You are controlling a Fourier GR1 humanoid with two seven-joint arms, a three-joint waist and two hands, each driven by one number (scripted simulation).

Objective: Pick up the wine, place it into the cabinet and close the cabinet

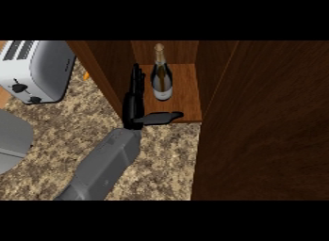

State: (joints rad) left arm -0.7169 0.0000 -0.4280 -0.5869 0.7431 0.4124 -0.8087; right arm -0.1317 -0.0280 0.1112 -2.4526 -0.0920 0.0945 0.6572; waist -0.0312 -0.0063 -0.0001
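The wine bottle [161, 80], dark green with a gold foil top, stands upright on the wooden shelf of the open cabinet [186, 101]. My left hand [132, 106] is just left of the bottle, beside the cabinet's left wall. It is open, with straight fingers pointing into the cabinet and the thumb stretched right along the shelf's front edge. A narrow gap separates the fingers from the bottle, and nothing is held. The right hand does not show.
The cabinet's dark wooden door [264, 122] stands open and fills the right side of the view. A silver toaster [35, 70] sits at the back left on the speckled counter [69, 122]. A grey rounded object [3, 141] lies at the left edge.
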